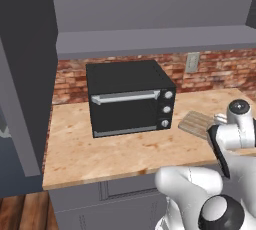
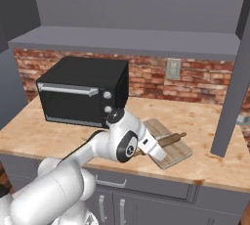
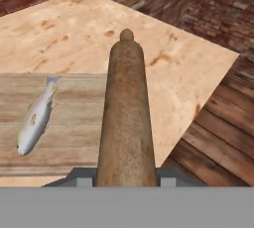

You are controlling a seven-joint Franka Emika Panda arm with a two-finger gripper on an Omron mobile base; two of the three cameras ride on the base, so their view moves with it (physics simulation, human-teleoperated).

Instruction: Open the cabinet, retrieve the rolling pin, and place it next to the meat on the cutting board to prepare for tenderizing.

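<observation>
Hand view: rolling pin [image 3: 126,118] runs straight out from between the jaws, knob end pointing away; jaws closed snugly on its near end, dark tips just visible either side at the bottom. Pin is over the cutting board [image 3: 74,123], whether touching or just above I cannot tell. Pale silver fish [image 3: 35,118] lies on the board, to the left of the pin in this view, apart from it.

Right base view: gripper [image 2: 146,146] low over the board [image 2: 177,154] at the front of the worktop [image 2: 205,121], pin [image 2: 171,139] angled across it. Black toaster oven [image 2: 83,92] well to the left. Cabinet [image 2: 234,77] door stands open on the right.
</observation>
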